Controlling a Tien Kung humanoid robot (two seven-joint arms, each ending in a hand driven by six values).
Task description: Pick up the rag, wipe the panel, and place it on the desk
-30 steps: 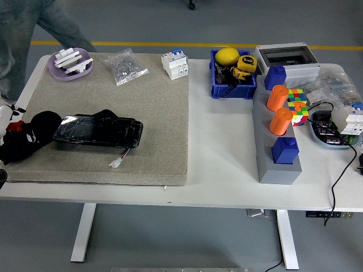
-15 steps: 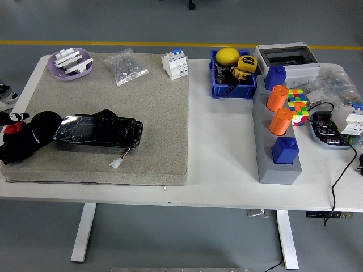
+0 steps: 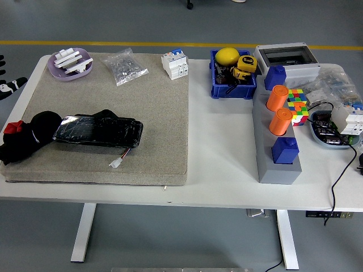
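Left hand (image 3: 12, 144) at mat's left edge, black glove; can't tell if fingers grip anything. Black rag (image 3: 42, 127) touching it, butted against the panel (image 3: 99, 131) just to its right. Advice: pinch rag bulk, lift clear before sweeping across panel.

Bare mat (image 3: 164, 113) beyond the panel (image 3: 98, 132), open table (image 3: 221, 141) mid-right, blocks (image 3: 279, 136) crowding far right

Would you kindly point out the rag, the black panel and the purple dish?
rag (image 3: 25, 143), head view, middle of the black cloth.
black panel (image 3: 97, 131), head view, centre of its top face.
purple dish (image 3: 57, 72), head view, front rim.
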